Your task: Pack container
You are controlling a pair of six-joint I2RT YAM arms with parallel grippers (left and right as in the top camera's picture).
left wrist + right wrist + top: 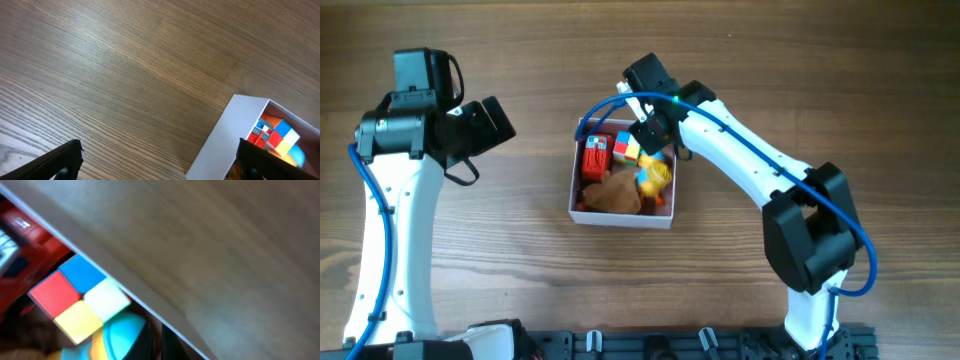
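Wooden desk [520, 270] seen from above. At its centre sits the container [620, 217], white-walled. It holds a brown plush toy [612, 193] at the near side with a yellow-and-blue toy [655, 178] beside it, and a red toy [595, 158] and a coloured cube [626, 147] behind. The right tool [650, 130] hangs over the container's far right corner; its fingers are shut. Further left, the left tool [500, 120] is spread wide above the desk.

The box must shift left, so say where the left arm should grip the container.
Pinch the thin left wall of the container from above, jaws straddling the rim. That upright wall faces the left gripper, and the right gripper crowds the far right corner. Toys lie close inside, so go shallow.
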